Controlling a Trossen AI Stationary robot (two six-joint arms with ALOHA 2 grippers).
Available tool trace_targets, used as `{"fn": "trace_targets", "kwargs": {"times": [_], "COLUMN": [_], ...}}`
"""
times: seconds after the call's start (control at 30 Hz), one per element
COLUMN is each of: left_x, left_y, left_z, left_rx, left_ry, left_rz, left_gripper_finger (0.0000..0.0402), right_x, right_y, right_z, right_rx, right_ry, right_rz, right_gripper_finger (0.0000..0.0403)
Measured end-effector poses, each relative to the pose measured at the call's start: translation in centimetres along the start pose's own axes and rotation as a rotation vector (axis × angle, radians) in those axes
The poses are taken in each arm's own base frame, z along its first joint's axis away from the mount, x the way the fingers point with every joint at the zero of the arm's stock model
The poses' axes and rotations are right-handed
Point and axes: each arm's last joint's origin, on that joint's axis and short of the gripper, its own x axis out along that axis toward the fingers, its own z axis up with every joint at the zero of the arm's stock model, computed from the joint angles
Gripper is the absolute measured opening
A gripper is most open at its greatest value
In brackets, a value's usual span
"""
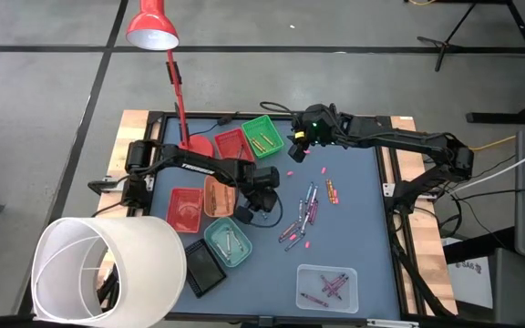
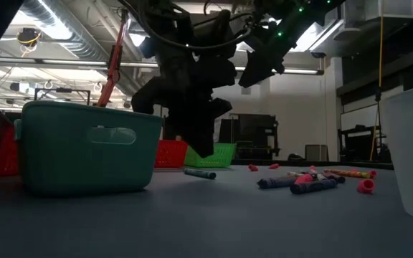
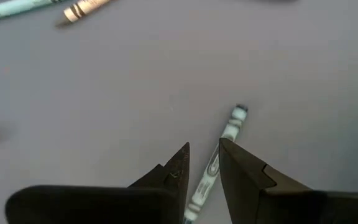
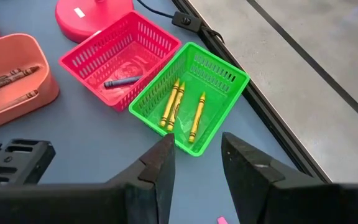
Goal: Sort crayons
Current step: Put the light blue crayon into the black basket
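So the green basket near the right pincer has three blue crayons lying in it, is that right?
Not quite: the three crayons in the green basket are yellow, not blue. The right wrist view shows it, with the right pincer just short of the basket.

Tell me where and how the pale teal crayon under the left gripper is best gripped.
Probably mid-length on its paper wrapper, coming straight down from above. The pale teal crayon lies flat and alone on the table, so its long sides are free. The left gripper already has its open fingers either side of it, across its width; it would likely just need to lower and close.
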Motion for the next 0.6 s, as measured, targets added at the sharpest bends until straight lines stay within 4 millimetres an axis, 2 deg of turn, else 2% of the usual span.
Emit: {"fn": "trace_targets", "kwargs": {"times": [0.23, 0.6], "left_x": [0.0, 2.0], "left_y": [0.1, 0.0], "left_z": [-0.3, -1.1], "left_rx": [0.013, 0.045], "left_ry": [0.023, 0.077], "left_rz": [-0.004, -0.041], "left_gripper_finger": [0.007, 0.007], "right_x": [0.0, 0.0], "right_y": [0.0, 0.0], "right_z": [0.0, -0.2], "right_rx": [0.0, -0.003], "right_ry": [0.001, 0.017], "right_rz": [0.0, 0.0], "right_gripper_finger": [0.0129, 0.0129]}}
